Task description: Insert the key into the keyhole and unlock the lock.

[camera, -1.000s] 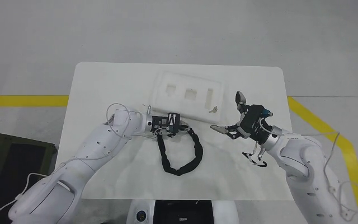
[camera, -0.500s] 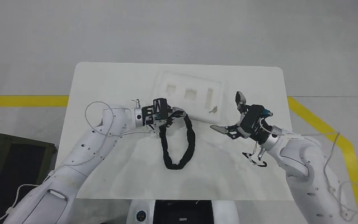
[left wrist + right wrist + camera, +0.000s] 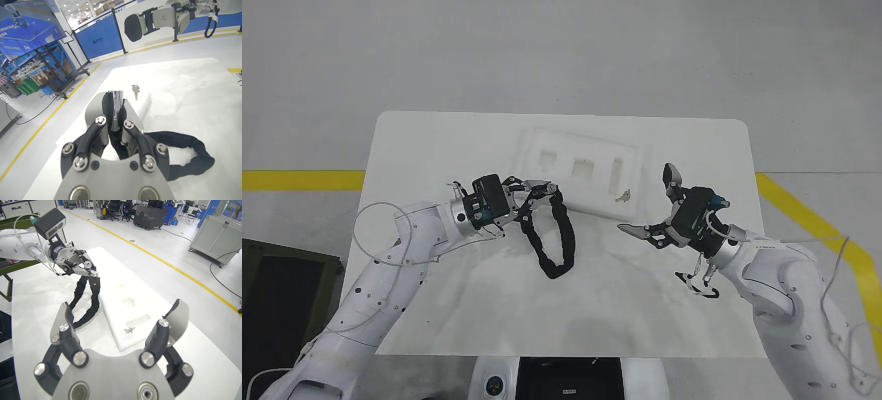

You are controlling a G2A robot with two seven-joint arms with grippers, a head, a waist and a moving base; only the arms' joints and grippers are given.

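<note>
Pale workshop floor [image 3: 542,60] surrounds a white desk [image 3: 422,150].

Left fingers [image 3: 93,111]: narrow, clamped on the lock [image 3: 118,100] at its chrome barrel, which is held up off the desk. The black fabric-sleeved chain loop [image 3: 560,240] hangs from the barrel and trails onto the desk.

Right fingers [image 3: 179,315]: spread wide, holding nothing, hovering by the end of the foam tray [image 3: 113,315].

Key [image 3: 130,330]: lies flat on the tray's top face beside a recess, near the right fingers and well apart from the lock.

Handling, as I judge it:
- The key is small, thin, stiff and light, and probably slick.
- Pinch it across the bow so the blade stays free. The soft foam beneath should give a little.
- The lock is heavier. Its barrel is rigid, but the limp chain may swing and twist it in the grip.
- I cannot make out the keyhole face.
</note>
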